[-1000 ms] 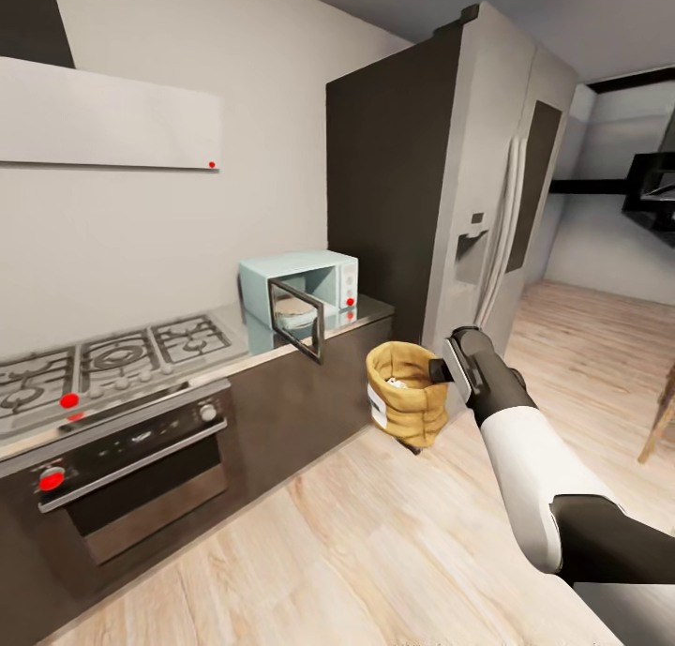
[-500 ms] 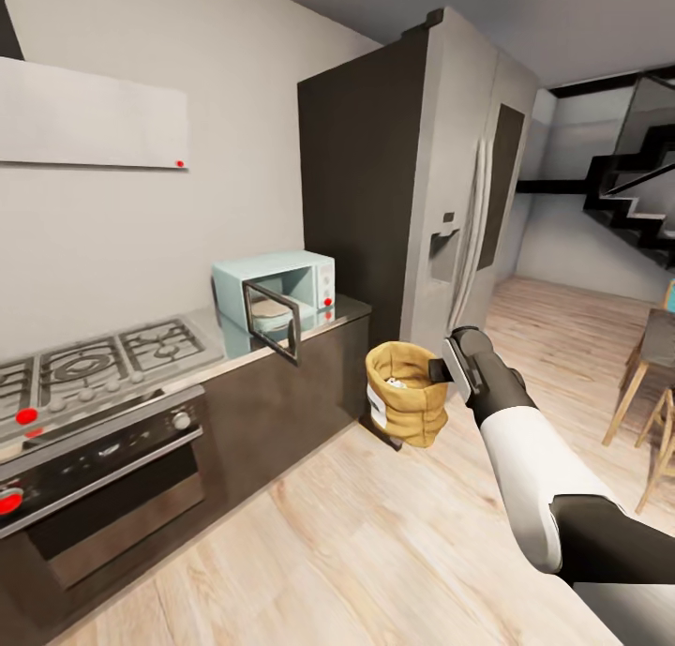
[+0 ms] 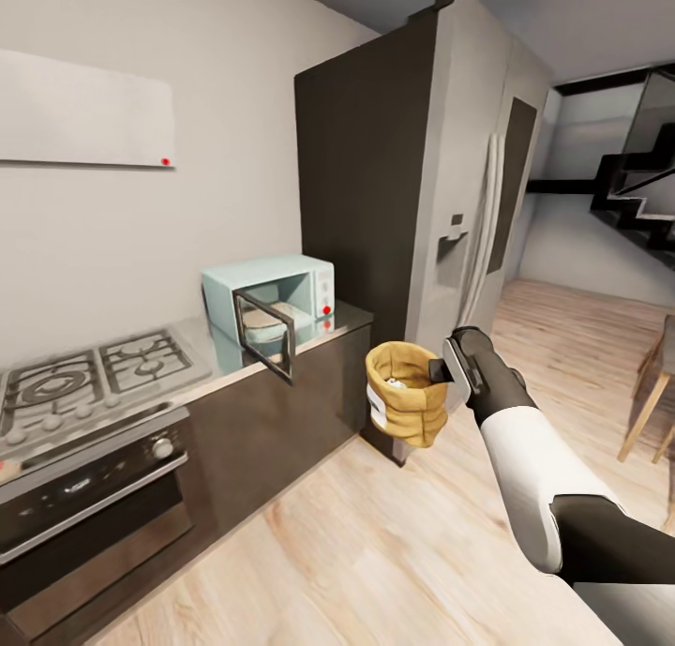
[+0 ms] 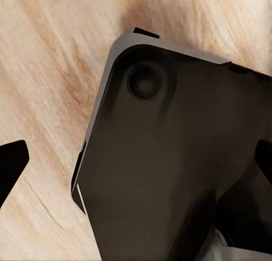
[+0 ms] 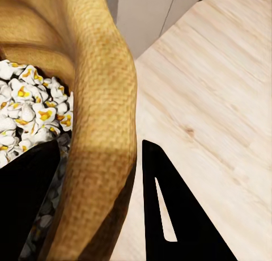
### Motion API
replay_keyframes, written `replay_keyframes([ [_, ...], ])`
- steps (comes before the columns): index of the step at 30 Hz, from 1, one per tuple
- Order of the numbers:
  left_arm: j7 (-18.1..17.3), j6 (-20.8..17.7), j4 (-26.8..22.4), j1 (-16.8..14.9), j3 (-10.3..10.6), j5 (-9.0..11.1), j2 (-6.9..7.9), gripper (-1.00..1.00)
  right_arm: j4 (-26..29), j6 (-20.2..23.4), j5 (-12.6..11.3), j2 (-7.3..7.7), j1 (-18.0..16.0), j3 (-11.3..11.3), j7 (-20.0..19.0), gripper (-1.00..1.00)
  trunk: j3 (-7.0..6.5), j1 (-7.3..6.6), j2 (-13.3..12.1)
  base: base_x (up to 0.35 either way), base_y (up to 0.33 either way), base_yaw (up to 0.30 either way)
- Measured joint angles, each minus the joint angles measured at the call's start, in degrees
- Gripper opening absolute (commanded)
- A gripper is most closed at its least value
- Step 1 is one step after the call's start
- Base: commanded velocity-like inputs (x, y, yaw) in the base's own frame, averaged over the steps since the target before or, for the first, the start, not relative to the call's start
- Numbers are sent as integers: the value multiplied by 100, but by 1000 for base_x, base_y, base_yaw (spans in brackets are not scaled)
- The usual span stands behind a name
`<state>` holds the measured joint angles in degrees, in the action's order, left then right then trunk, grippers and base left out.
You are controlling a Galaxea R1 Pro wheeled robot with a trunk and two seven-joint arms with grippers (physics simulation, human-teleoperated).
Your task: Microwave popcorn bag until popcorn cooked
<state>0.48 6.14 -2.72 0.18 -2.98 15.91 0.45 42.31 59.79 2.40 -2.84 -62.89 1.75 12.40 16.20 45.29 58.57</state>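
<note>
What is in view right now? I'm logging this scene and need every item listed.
bag: 1, tan-brown, held above the floor by its rim
popcorn: heap, whitish-yellow, inside the bag
microwave: 1, pale blue, door open, on the countertop
countertop: 1, grey, over dark cabinets
hob: 1, steel, on the countertop
oven: 1, black, under the hob
fridge: 1, grey, beside the countertop
floor: pale wood
stairs: dark, far right
right gripper: 1, dark, shut on the bag's rim
left gripper: 1, dark fingertips apart

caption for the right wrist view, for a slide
Right gripper pinching the popcorn bag rim, popcorn inside, above wood floor.
</note>
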Motion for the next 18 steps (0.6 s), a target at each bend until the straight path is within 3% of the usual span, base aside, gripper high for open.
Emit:
replay_keyframes([
  [18,0,24,-9,-2,-8,0,9,100,17,0,8,-56,0,-15,7,-100,0,1,0,282,-222,5],
])
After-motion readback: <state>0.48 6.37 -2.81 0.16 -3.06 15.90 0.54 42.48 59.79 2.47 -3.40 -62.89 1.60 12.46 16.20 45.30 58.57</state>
